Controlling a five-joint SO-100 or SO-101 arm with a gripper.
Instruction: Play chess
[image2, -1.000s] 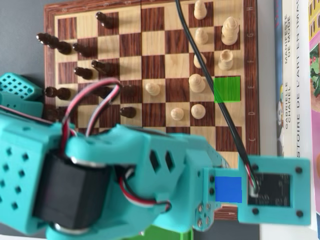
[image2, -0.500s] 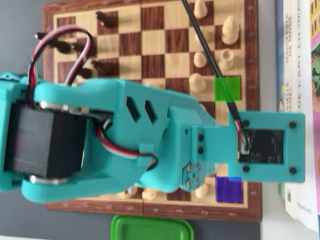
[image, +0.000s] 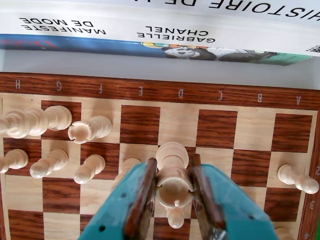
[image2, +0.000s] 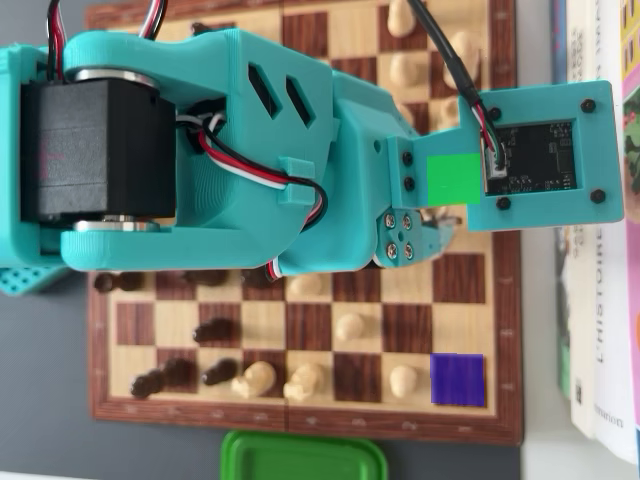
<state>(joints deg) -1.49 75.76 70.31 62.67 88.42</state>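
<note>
Gripping a tall white chess piece (image: 172, 172) on both sides, the turquoise jaws of the gripper (image: 172, 187) sit at the near edge of the wrist view, over the D file of the chessboard (image: 215, 95). Left of it stand white pawns (image: 90, 168), farther off a rook (image: 90, 129). Books (image: 150, 30) lie beyond the board.

Even, bright daylight fills both views, with no harsh glare. In the wrist view my fingers (image: 142, 200) sit close and blurred, while the board (image: 160, 92) and books (image: 150, 30) stay sharp. From overhead my arm (image2: 230, 140) looms sharp and oversized, shading the squares beneath it.
</note>
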